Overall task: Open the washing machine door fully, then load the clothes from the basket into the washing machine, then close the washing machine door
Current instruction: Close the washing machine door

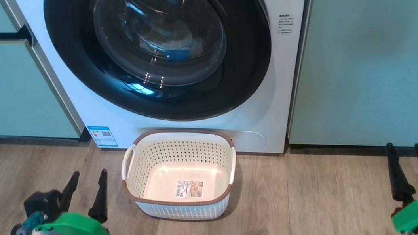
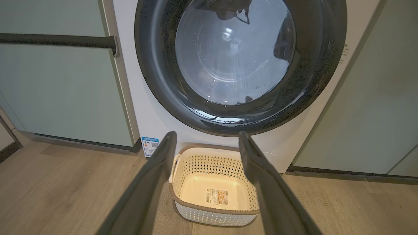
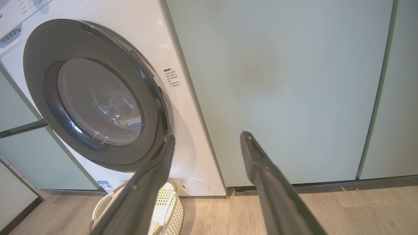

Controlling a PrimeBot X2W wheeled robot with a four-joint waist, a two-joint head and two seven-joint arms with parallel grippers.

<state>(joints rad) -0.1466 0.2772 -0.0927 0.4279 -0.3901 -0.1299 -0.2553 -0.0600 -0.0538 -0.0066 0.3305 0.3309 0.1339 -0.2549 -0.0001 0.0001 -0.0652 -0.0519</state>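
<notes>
The washing machine door sits flush against the white washing machine. Through its glass bowl the clothes show inside the drum (a bright blue piece against pale fabric). The basket stands upright on the wooden floor just in front of the washer, its bare bottom showing the label sticker. The left claw hangs low to the basket's left, its 2 fingers spread and holding nothing. The right claw, well apart near the pale green cabinet, is likewise spread and grips nothing.
</notes>
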